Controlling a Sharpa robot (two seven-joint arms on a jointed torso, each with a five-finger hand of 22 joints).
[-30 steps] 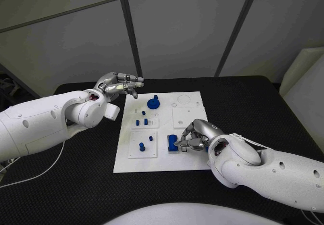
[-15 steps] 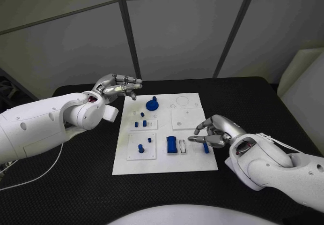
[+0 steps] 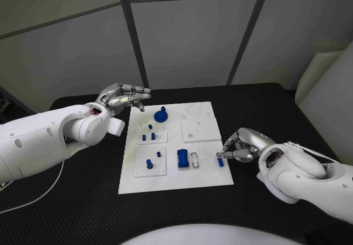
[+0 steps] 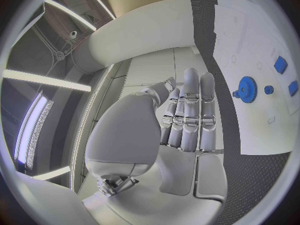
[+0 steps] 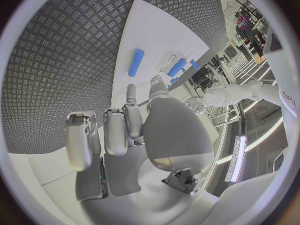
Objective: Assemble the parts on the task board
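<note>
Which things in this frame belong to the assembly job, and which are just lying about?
Belong to the job:
task board
blue gear
blue block
blue peg lying by the right hand
small blue pegs

Just there:
black table
left hand, raised beside the board, holding nothing

Two arms in glossy white rounded shells, bulky at forearm, narrowing toward wrist. Left arm [image 3: 51, 135]: small dark round marks on shell, red-and-dark opening at wrist joint, thin white cable trailing beneath. Right arm [image 3: 316, 178]: same dark dots along shell, reddish recess at wrist, thin white cables running over top. Left hand [image 3: 123, 95] and right hand [image 3: 243, 145]: silver metal, segmented fingers, smooth domed silver back. Wrist views show pale grey finger pads, dark seams between segments, small metal fittings at palm base.
</note>
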